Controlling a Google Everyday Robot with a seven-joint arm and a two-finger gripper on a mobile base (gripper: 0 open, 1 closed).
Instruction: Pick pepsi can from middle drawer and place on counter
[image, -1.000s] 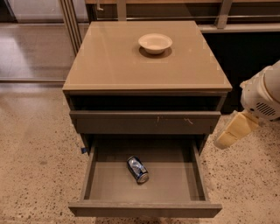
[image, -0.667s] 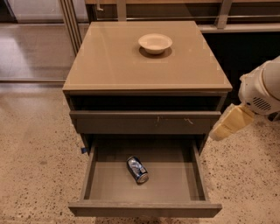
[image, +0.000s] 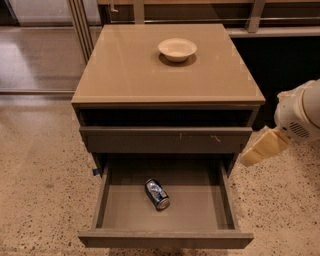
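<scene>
Speckled floor (image: 40, 175) lies bare to the left, front and right of the cabinet (image: 125, 141), so there is room to approach from the right and front. At the back, railings and a dark recess close things in.

On top, the tan surface (image: 150, 75) is mostly free. Only the bowl (image: 177, 49) sits near its back edge, which leaves the front half as a landing place.

The drawer (image: 195, 205) is pulled fully out beneath the scratched upper front (image: 200, 140). Its side walls and front lip fence the cavity, so I judge entry has to come from above.

The white arm (image: 302, 112) enters from the right edge. Over the last second the end effector (image: 263, 148) has only drifted a little toward the cabinet and back down. It now hangs off the right side, level with the upper front and clear of the drawer. Whether it is open or closed I cannot tell.

The can (image: 157, 194) has not moved. It lies on its side near the middle of the drawer floor, angled, apart from every wall. The reach has barely begun, and the pick and the lift are both ahead.
</scene>
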